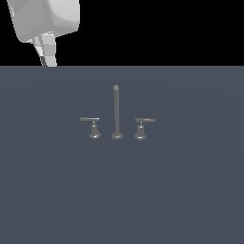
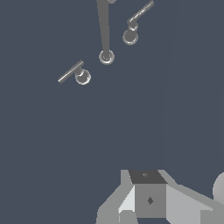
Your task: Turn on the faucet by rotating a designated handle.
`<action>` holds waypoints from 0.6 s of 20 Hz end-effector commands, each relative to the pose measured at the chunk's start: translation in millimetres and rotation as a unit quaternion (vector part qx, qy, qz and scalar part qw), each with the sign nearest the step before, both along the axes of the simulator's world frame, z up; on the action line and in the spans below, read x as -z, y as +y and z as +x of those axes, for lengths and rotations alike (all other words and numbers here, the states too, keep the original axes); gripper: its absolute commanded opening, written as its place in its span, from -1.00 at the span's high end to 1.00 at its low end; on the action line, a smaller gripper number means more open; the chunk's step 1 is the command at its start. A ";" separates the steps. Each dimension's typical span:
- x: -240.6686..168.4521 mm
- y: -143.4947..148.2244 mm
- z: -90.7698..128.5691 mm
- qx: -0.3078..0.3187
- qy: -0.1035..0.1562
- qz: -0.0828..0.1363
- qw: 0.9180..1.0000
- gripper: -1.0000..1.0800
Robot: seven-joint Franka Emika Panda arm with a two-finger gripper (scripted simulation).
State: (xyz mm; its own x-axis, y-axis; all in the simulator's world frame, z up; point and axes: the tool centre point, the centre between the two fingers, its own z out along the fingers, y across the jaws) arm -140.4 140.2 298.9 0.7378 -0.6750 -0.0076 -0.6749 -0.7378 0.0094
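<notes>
The faucet (image 1: 116, 114) stands mid-floor as a tall thin spout between two short lever posts. The handle (image 1: 90, 120) is the post on the exterior view's left, its thin bar pointing left. In the wrist view the spout base (image 2: 106, 57) sits between that handle (image 2: 72, 72) and its twin (image 2: 138, 17). My gripper (image 1: 47, 56) hangs high at the exterior view's upper left, well clear of the faucet and touching nothing. Its fingers run to the horizon line, and whether they are apart does not show. Only grey parts of the gripper (image 2: 148, 199) show in the wrist view.
The twin handle (image 1: 143, 121) with its bar pointing right stands on the exterior view's right of the spout. A flat grey-blue floor (image 1: 119, 200) lies all around the faucet, under a black background.
</notes>
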 end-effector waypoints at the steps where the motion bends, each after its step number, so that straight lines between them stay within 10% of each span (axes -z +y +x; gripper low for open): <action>1: 11.2 6.1 10.7 0.024 -0.001 0.001 1.000 1.00; 12: 56.1 23.5 57.0 0.116 -0.002 0.003 0.993 1.00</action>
